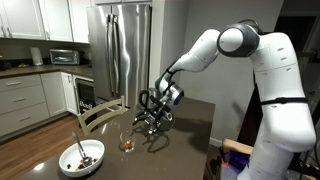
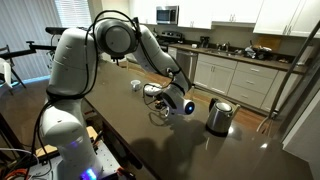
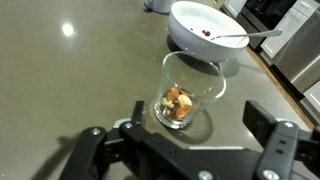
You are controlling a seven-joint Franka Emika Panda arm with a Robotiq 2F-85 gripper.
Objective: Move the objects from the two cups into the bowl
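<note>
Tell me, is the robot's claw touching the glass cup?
Apart. The wrist view shows bare table between the glass cup and each finger of the open gripper.

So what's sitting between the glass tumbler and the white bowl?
Nothing: only bare dark tabletop separates the glass tumbler and the white bowl, clearest in an exterior view.

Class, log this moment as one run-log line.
glass tumbler: upright, brown-orange bits inside | end effector: open, not touching it | white bowl: beyond tumbler, metal utensil in it
</note>
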